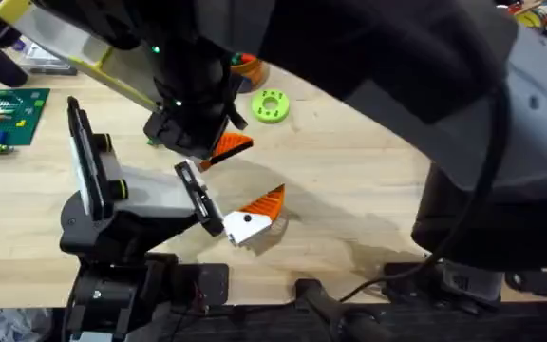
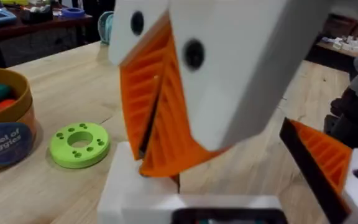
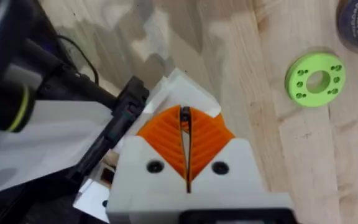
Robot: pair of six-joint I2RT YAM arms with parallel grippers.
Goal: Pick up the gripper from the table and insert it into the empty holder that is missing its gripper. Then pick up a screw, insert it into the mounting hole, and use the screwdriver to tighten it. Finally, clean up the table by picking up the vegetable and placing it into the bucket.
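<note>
My orange ribbed gripper (image 1: 257, 215) fingers, tapered, on white mounts, above tabletop (image 1: 349, 180); vegetables in bucket (image 2: 5, 118); both arms' fingers (image 3: 197, 140) pressed together, holding nothing.

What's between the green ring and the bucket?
Only bare wooden table, in the left wrist view, separates the lime-green plastic ring from the round tan bucket.
</note>
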